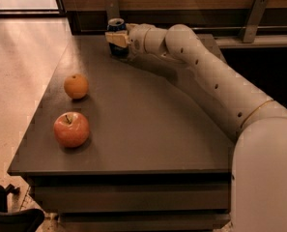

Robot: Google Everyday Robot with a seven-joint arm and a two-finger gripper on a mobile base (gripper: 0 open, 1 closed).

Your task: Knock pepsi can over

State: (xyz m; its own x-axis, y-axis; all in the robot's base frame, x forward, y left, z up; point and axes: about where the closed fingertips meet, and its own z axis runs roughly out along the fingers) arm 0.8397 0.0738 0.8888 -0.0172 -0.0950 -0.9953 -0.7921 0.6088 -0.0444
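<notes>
The pepsi can (116,25), dark blue with a silver top, stands upright at the far back edge of the dark table (148,129). My gripper (117,38) is closed around the can, at its middle, and hides much of its body. It is gripping the can. My white arm (206,76) reaches in from the right across the back of the table.
An orange (76,86) and a red apple (71,129) lie near the table's left edge, far from the can. A wooden wall panel with a metal bracket (251,18) runs behind the table. A dark object (7,216) sits on the floor at lower left.
</notes>
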